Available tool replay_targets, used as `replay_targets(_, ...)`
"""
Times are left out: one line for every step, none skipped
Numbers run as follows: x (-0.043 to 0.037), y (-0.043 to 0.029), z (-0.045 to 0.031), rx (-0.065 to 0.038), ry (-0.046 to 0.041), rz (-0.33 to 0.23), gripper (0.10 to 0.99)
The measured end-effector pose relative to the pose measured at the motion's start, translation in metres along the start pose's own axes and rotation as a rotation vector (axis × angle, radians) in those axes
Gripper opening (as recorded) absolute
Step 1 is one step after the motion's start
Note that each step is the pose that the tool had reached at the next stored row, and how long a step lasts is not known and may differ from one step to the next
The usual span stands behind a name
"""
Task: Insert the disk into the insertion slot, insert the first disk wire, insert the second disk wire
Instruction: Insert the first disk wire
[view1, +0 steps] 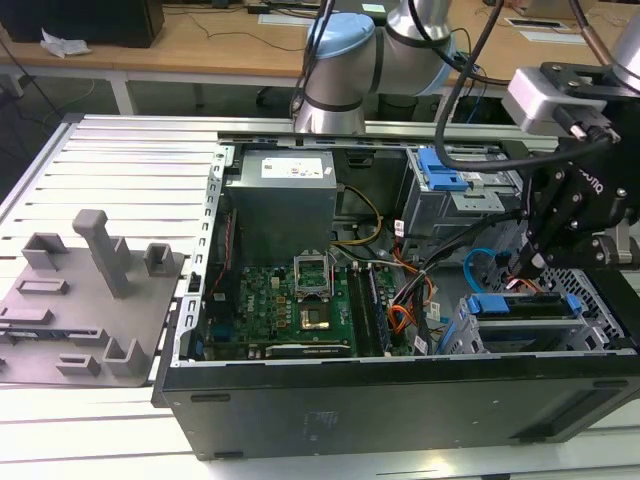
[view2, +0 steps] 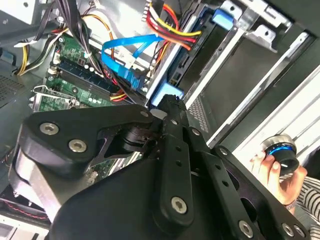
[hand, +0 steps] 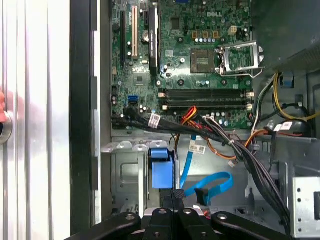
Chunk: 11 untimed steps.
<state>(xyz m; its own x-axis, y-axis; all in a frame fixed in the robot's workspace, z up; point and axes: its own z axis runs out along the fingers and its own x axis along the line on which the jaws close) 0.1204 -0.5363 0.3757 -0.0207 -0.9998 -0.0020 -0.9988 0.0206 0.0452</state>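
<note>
Second disk wire (hand: 212, 182) loops loose inside the case, near the disk (view1: 522, 304) in its blue carrier.
It likely handles light, limp and slick (take the stiff dark plug (hand: 200, 193), not the ribbon); the gripper (hand: 175, 193) hangs just beside it, jaws pressed together, nothing visibly held.

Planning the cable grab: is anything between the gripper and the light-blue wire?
Nothing visible: in the first wrist view the gripper sits close beside the second disk wire, with only a bare gap between them.
</note>
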Motion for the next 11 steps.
replay_targets(0.0001, 0.0043, 0.0015, 0.000, -0.0003, 0.000, 0.106)
replay_targets(0.0002, 0.0066, 0.0034, 0.000, -0.0002, 0.000, 0.106)
replay_targets(0.0002, 0.0085, 0.0049, 0.000, 0.0000, 0.000, 0.106)
replay_targets(0.0003, 0.0115, 0.0067, 0.000, 0.0000, 0.000, 0.106)
replay_targets(0.0003, 0.0127, 0.0075, 0.000, 0.0000, 0.000, 0.106)
replay_targets(0.0003, 0.0136, 0.0082, 0.000, -0.0001, 0.000, 0.106)
replay_targets(0.0003, 0.0142, 0.0087, 0.000, 0.0001, 0.000, 0.106)
replay_targets(0.0003, 0.0142, 0.0088, 0.000, 0.0000, 0.000, 0.106)
replay_targets(0.0003, 0.0142, 0.0088, 0.000, 0.0000, 0.000, 0.106)
replay_targets(0.0003, 0.0142, 0.0089, 0.000, -0.0001, 0.000, 0.106)
replay_targets(0.0003, 0.0142, 0.0089, 0.000, -0.0001, 0.000, 0.106)
